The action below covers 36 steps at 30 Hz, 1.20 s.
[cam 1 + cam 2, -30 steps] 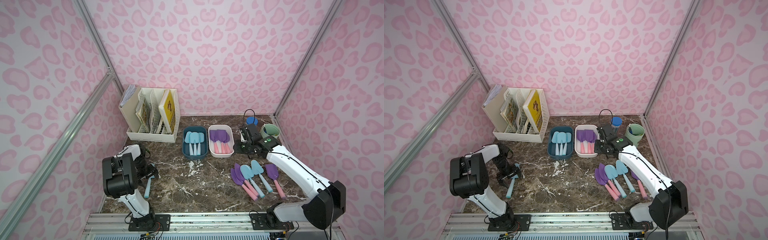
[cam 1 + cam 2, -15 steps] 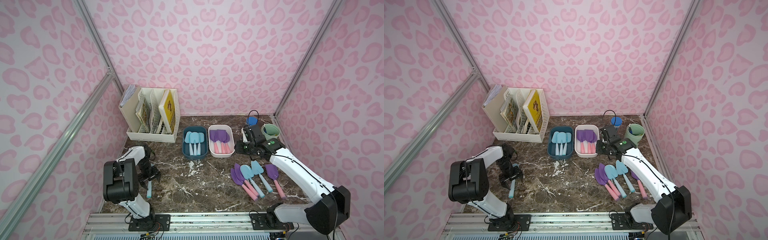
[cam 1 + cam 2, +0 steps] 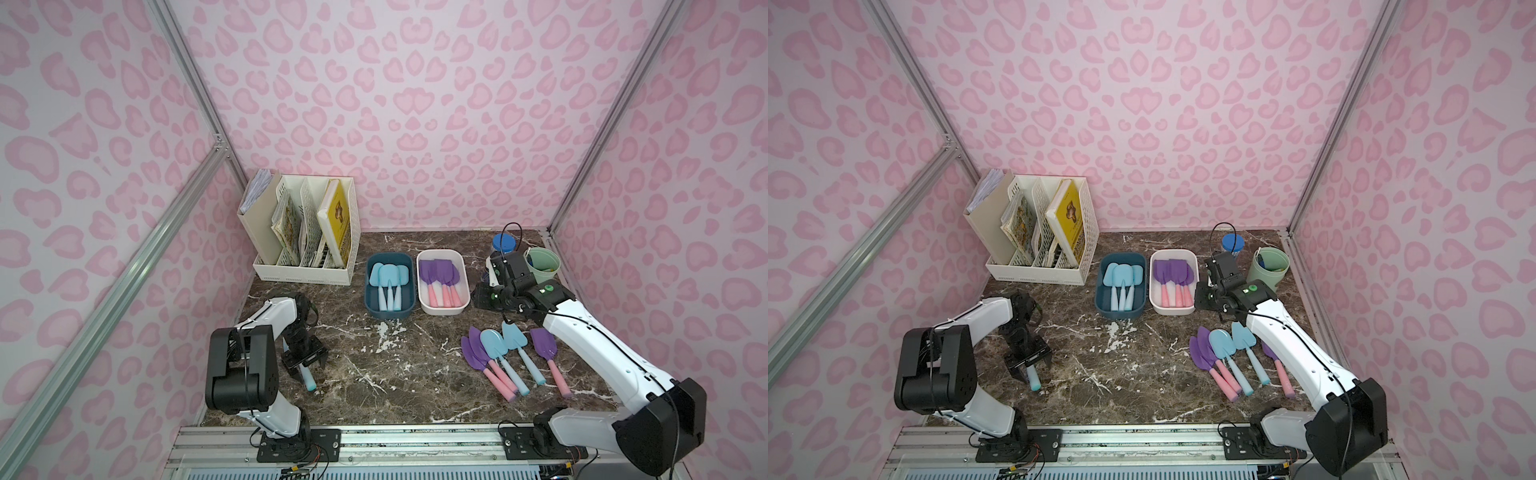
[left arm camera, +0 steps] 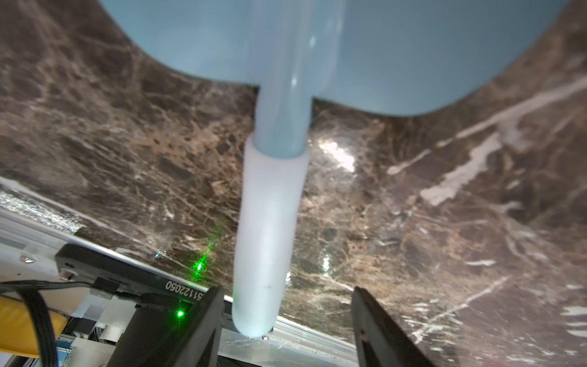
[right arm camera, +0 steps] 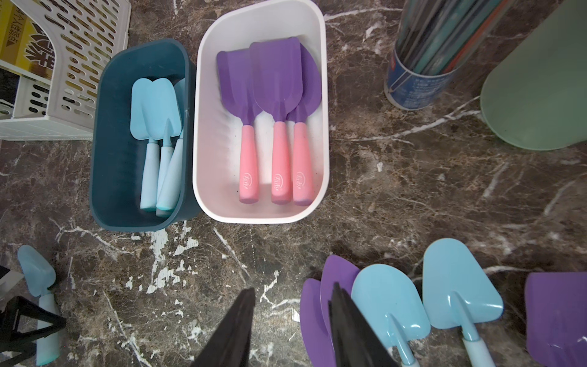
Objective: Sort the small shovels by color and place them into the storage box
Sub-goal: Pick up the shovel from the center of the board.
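straddling the handle of a light blue shovel (image 3: 308, 377) that lies on the desk (image 3: 374, 365), the left jaws stand apart, one finger (image 4: 178, 333) just beside the handle, the other clear of it. the right jaws (partly open, gripping nothing) hang beside the white box (image 3: 442, 311); five loose shovels (image 3: 494, 343) lie nearby on the desk.

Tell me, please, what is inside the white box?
Three purple shovels with pink handles lie in the white box, blades overlapping. The middle one covers part of the other two; anything beneath them cannot be seen.
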### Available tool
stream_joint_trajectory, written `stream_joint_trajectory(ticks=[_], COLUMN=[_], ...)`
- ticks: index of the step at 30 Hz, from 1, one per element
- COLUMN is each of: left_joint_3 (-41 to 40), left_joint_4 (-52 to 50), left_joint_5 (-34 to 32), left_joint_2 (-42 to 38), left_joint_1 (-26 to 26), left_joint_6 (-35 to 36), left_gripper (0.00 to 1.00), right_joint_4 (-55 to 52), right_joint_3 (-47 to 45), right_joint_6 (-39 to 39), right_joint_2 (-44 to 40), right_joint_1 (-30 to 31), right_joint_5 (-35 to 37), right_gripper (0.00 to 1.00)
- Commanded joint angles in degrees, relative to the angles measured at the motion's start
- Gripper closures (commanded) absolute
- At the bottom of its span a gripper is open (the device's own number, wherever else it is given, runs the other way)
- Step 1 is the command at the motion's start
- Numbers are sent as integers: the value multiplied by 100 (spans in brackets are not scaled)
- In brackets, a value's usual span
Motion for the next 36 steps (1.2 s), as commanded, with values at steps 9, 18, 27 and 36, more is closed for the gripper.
stream_joint_trajectory(ticks=[9,18,27,36], left_joint_3=[-407,-718,-738,-594], left_joint_4=[143,348,558,601], left_joint_5=[-219,-389,-521,-532], left_joint_2=[-202,-474,-557,-585], left_joint_1=[-180,-182,-182,-190], left_joint_6=[-622,-919,-945,-885], left_gripper=[42,45,59,74], right_joint_4=[97,106,75,2], right_joint_3=[5,-8,10,117], right_joint_6=[-76,-100,-101,-111], right_joint_2=[-4,49,57,101], right_joint_1=[-15,-12,-18,-14], right_joint_5=[-68,-108,-78,-62], right_gripper=[55,56,56,56])
